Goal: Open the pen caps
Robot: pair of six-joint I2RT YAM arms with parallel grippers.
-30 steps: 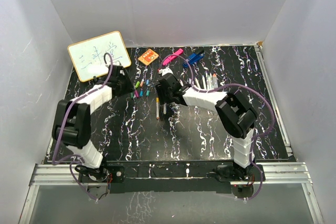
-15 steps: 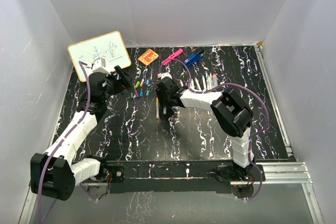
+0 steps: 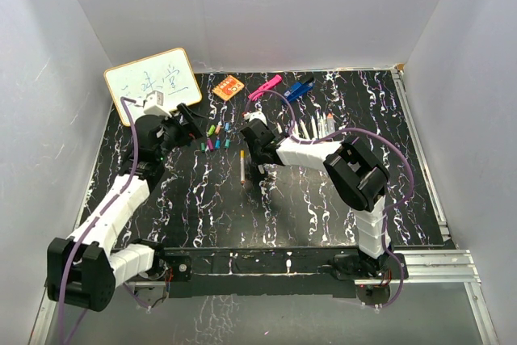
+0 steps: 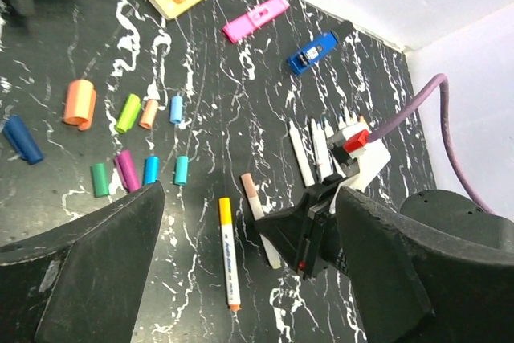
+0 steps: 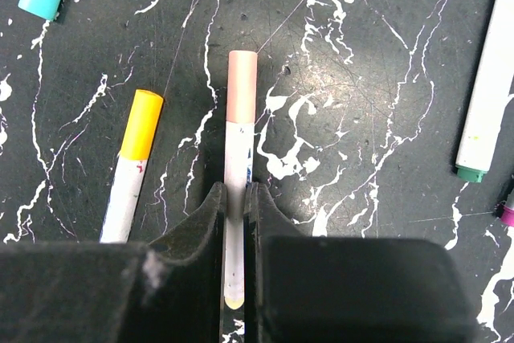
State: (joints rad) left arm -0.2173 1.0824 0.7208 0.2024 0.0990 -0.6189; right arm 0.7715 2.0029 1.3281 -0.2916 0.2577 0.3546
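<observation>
My right gripper (image 5: 234,198) is shut on the barrel of a white pen (image 5: 238,158) that lies on the black marbled table, its peach cap (image 5: 241,86) on and pointing away from the jaws. Beside it lies a second white pen with a yellow cap (image 5: 141,124). Several loose pen caps (image 4: 151,169) in orange, green, blue, purple and teal lie scattered to the left. My left gripper (image 4: 249,194) is open with nothing in it, near those caps and to the left of the right gripper (image 3: 258,169).
A small whiteboard (image 3: 152,84) leans at the back left. An orange card (image 3: 229,86), a pink highlighter (image 3: 266,86) and a blue clip tool (image 3: 299,89) lie along the back. Several uncapped white pens (image 3: 319,127) lie in a row right of the right gripper.
My right gripper has shut on the peach-capped pen. My left gripper has opened, and its arm has swung out to the left and stretched flatter.
</observation>
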